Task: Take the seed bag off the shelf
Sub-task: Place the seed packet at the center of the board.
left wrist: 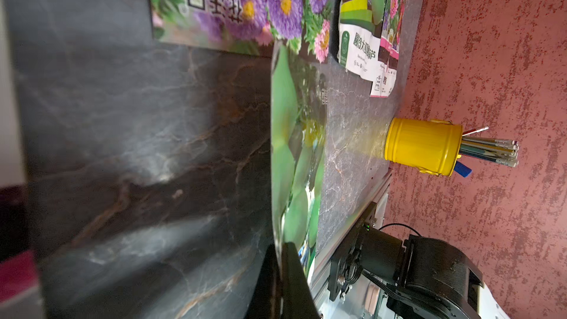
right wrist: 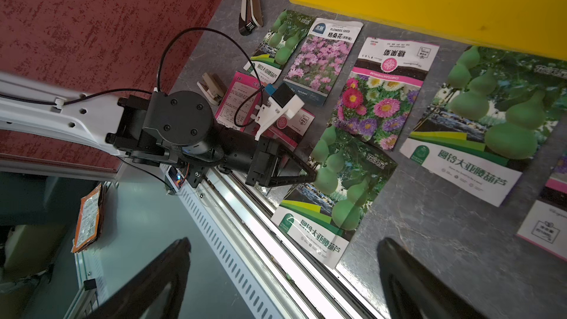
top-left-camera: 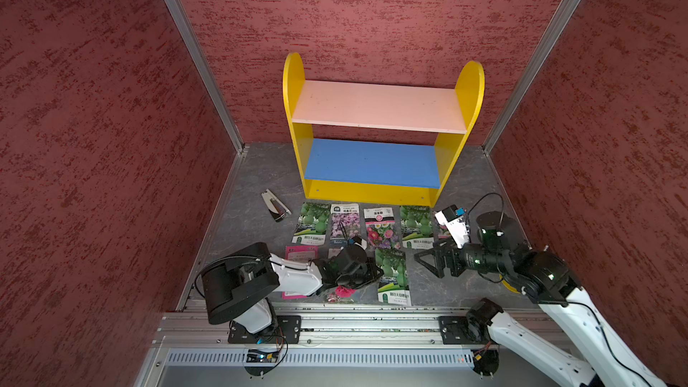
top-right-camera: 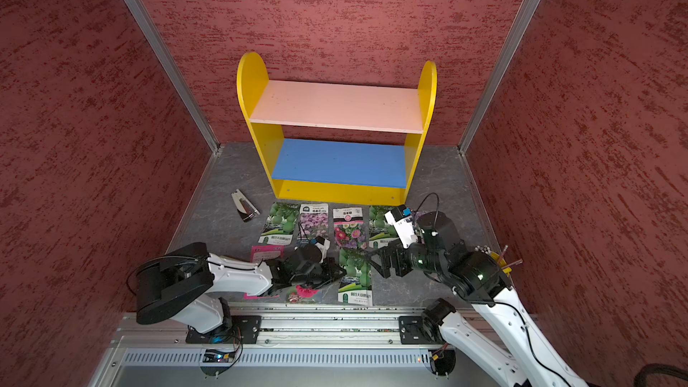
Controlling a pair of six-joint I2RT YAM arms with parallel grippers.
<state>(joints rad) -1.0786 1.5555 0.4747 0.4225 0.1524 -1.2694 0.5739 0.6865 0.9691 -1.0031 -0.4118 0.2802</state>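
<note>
The shelf [top-left-camera: 379, 106] [top-right-camera: 335, 106] stands at the back of the table with both its pink and blue boards bare. A green gourd seed bag [top-left-camera: 394, 281] [top-right-camera: 355, 277] [right wrist: 337, 185] lies near the table's front edge. My left gripper [top-left-camera: 379, 273] [top-right-camera: 342, 271] [right wrist: 313, 176] reaches in low from the left. In the left wrist view the left gripper [left wrist: 280, 247] is shut on the seed bag [left wrist: 288, 136] at its near edge. My right gripper [top-left-camera: 424, 264] [top-right-camera: 376, 264] [right wrist: 283, 242] hovers open just right of that bag and holds nothing.
Several other seed bags [top-left-camera: 379, 227] lie in a row in front of the shelf, with pink ones [top-left-camera: 301, 255] under the left arm. A small folding tool [top-left-camera: 275, 206] lies at the left. A yellow pencil cup [left wrist: 423, 147] stands by the right wall. A metal rail [top-left-camera: 353, 322] edges the front.
</note>
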